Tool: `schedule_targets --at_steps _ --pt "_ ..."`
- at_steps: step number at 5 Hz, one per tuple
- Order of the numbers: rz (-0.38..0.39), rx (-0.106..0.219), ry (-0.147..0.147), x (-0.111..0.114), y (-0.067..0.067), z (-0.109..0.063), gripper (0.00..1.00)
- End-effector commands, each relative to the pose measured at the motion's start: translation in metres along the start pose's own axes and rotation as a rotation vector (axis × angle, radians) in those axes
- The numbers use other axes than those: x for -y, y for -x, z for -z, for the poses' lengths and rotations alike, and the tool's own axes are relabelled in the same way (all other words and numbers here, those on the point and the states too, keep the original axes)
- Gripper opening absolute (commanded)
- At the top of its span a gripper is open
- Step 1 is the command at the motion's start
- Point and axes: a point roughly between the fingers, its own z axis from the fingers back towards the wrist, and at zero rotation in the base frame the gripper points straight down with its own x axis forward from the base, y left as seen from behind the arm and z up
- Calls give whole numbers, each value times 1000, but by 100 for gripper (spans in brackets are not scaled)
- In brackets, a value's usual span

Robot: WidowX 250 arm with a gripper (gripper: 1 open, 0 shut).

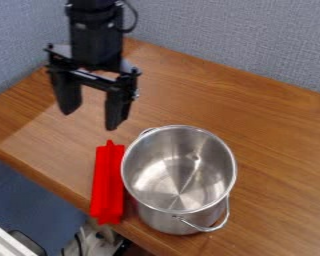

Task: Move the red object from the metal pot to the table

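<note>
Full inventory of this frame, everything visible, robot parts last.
red object: 1, bright red, lying flat on the table just left of the pot, near the front edge.
metal pot: 1, shiny steel, upright at the front right of the table, looks empty inside, wire handle hanging at its front.
table: 1, brown wood grain, fills most of the view.
wall: 1, blue-grey, behind the table.
gripper: 1, black, open, empty, pointing down over the table's left part, apart from both objects.

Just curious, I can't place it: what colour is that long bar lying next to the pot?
Bright red. The bar shows clearly in the camera view, on the table beside the pot.
</note>
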Motion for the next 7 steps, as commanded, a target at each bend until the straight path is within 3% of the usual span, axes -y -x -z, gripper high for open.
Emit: schedule_targets --at_steps 1,3,5,7 --pt "-6 20 -15 -5 13 6 100" --pt "-53 23 -18 -4 20 33 100" --pt "-79 47 16 -1 13 59 100" --pt "-108 85 60 -1 5 68 100"
